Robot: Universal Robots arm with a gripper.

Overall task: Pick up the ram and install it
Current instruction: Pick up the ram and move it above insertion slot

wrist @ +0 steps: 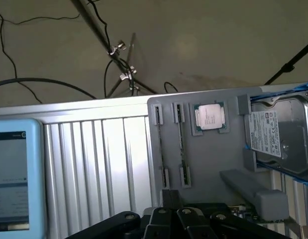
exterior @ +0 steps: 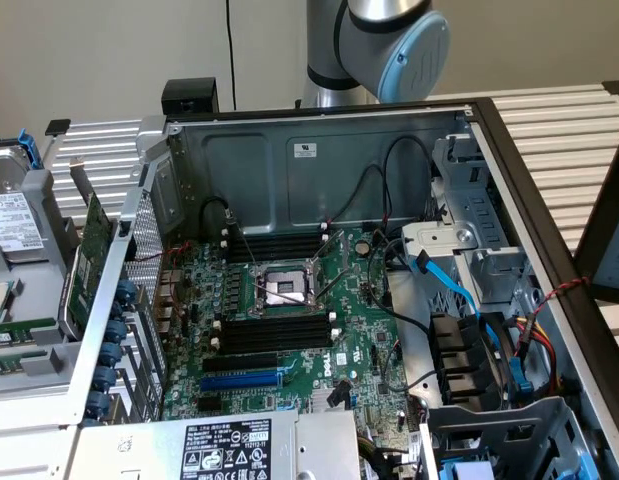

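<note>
The ram (exterior: pixel 24 327) is a thin green stick standing on edge in the grey parts tray (exterior: pixel 49 395) at the exterior view's left, outside the case, with a second stick beside it. In the wrist view the ram (wrist: pixel 181 144) shows edge-on as a thin dark strip between the tray's clips (wrist: pixel 178 113). The black links of my gripper (wrist: pixel 183 220) sit at the near edge of that tray (wrist: pixel 218 154), shut, with nothing seen in it. On the green motherboard (exterior: pixel 349 330), long black slots (exterior: pixel 274 335) lie on both sides of the processor socket (exterior: pixel 284 290).
A loose processor chip (wrist: pixel 209 116) and a hard drive (wrist: pixel 280 137) lie in the same tray. A larger green card (exterior: pixel 89 250) stands by the case's left wall. Cables, a blue ribbon (exterior: pixel 454 290) and drive bays crowd the case's right side. The arm's column (exterior: pixel 374 45) rises behind the case.
</note>
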